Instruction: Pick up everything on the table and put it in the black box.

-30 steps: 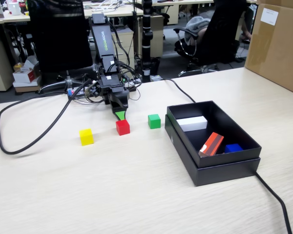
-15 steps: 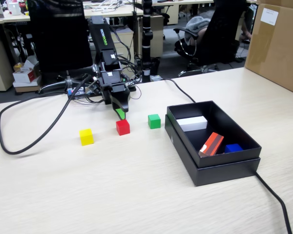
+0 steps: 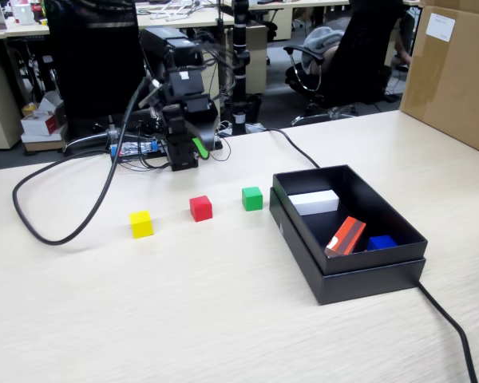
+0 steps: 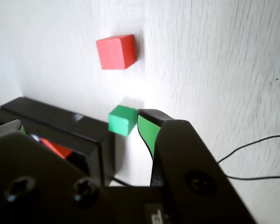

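Fixed view, left to right: your yellow cube, red cube and green cube sit in a row on the pale bench, apart from each other. Your arm is raised behind them, jaws empty and parted. The black box sits rightmost, just beside the green cube.

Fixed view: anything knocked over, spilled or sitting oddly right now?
Only the orange-red block, which leans tilted inside the black box. The yellow cube, red cube and green cube sit flat on the table.
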### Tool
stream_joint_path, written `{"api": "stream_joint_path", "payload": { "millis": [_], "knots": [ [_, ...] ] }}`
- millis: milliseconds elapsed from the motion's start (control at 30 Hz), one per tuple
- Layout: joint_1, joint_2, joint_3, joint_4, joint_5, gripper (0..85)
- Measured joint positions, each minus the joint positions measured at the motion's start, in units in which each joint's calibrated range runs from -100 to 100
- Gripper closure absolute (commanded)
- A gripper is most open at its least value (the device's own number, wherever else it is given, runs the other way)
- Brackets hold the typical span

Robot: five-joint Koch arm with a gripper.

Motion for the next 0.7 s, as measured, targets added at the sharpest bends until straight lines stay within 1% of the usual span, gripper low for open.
{"api": "stream_joint_path", "payload": {
  "millis": [133,200,233,267,300,333,367,500,700],
  "knots": [
    [-0.39,0.0,9.22,-12.62,-0.34,38.4],
    [-1.81,0.65,11.87,-15.56,-1.51,38.6],
    [-3.76,1.81,14.33,-16.18,-3.86,40.0],
    [-3.86,1.81,14.51,-16.18,-4.05,40.7],
    [-4.74,2.85,15.34,-16.26,-5.13,40.7],
    [-6.54,5.7,17.71,-16.65,-7.47,40.7],
    [-6.59,5.83,17.8,-16.65,-7.62,40.7],
    [-9.62,13.46,20.54,-16.65,-10.4,40.7],
    [-13.87,30.03,24.92,-16.65,-13.68,39.1]
  ]
}}
